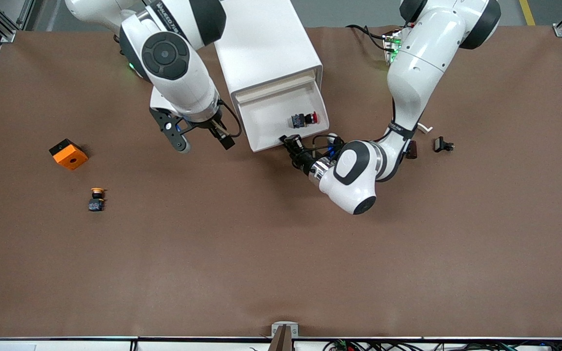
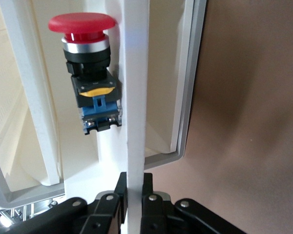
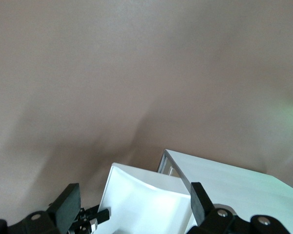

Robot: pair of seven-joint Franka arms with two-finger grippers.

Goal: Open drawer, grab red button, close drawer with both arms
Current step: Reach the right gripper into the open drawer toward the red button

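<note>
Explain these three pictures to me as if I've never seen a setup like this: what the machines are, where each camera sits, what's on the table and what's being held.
Two white robot arms work at a brown table. One picture looks down from a high camera facing them; the other two come from cameras on each arm's wrist.

A white cabinet has its drawer pulled open. Inside lies a red-capped push button.

The left gripper is shut on the drawer's front edge, seen close in its wrist view. The right gripper hangs open over the table beside the drawer, holding nothing.

Toward the right arm's end lie an orange cube and a yellow-capped button. Toward the left arm's end sits a small black part.
</note>
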